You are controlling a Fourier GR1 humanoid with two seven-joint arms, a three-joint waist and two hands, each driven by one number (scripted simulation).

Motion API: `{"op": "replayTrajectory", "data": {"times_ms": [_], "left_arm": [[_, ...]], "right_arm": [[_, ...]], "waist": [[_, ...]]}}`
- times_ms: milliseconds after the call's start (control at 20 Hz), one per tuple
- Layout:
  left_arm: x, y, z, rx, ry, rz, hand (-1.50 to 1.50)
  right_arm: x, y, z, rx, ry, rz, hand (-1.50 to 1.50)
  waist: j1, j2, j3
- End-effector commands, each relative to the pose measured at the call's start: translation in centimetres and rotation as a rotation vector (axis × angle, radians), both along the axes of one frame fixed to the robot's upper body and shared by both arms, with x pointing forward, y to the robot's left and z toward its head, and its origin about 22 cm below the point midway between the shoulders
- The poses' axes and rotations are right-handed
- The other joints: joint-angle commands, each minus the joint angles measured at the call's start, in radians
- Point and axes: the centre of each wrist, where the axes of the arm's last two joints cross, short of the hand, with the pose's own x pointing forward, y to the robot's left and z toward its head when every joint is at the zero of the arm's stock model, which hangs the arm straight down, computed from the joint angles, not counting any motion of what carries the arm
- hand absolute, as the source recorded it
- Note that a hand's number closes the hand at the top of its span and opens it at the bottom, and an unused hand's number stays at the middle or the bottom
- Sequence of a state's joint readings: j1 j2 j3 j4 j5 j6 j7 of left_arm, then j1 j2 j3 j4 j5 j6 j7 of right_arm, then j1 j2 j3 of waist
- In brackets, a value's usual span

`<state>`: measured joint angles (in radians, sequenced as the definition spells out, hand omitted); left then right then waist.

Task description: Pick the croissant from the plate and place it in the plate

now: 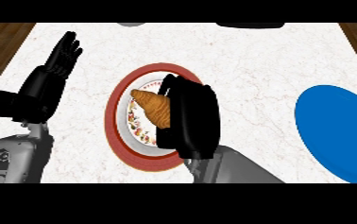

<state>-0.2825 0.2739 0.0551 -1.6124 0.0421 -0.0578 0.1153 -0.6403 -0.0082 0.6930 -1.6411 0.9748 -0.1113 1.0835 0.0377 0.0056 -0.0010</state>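
Observation:
A golden-brown croissant [154, 106] lies on a red-rimmed plate [115, 119] with a flowered white centre, in the middle of the view. My right hand [191, 119] lies over the plate's right half, its fingers curled against the croissant's right side and hiding part of it. A blue plate [327, 124] sits at the right edge, partly cut off. My left hand [59, 64] rests open at the left, fingers pointing up, away from both plates.
The counter top [244, 57] is white marble with wooden edges at the far corners. A grey object [129, 24] and a dark object [251, 25] peek in at the back edge.

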Motion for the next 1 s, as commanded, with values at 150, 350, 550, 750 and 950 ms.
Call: {"op": "replayTrajectory", "data": {"times_ms": [150, 350, 550, 750, 950], "left_arm": [[0.6, 0.8, 0.7, -0.001, 0.016, -0.01, 0.0], [0.1, -1.0, 0.0, -0.014, 0.005, -0.037, 0.0], [0.7, -2.3, 0.6, 0.003, -0.014, -0.034, 0.0], [1.7, -0.3, 0.9, -0.013, 0.004, -0.059, 0.0], [2.1, -1.8, 1.6, -0.015, -0.004, -0.058, 0.0]], "right_arm": [[5.7, 2.4, -2.0, 0.018, 0.07, -0.114, 1.5], [7.1, 2.4, -4.0, 0.078, 0.142, -0.16, 1.5], [8.7, 1.7, -6.0, 0.134, 0.194, -0.188, -1.5], [8.9, 2.0, -6.4, 0.254, 0.151, -0.129, -1.5], [8.6, 3.2, -5.4, 0.371, 0.026, -0.123, -1.5]], "waist": [[0.004, 0.003, 0.0], [0.025, 0.006, 0.0], [0.024, 0.008, 0.001], [0.034, 0.012, 0.001], [0.044, 0.01, 0.001]]}}
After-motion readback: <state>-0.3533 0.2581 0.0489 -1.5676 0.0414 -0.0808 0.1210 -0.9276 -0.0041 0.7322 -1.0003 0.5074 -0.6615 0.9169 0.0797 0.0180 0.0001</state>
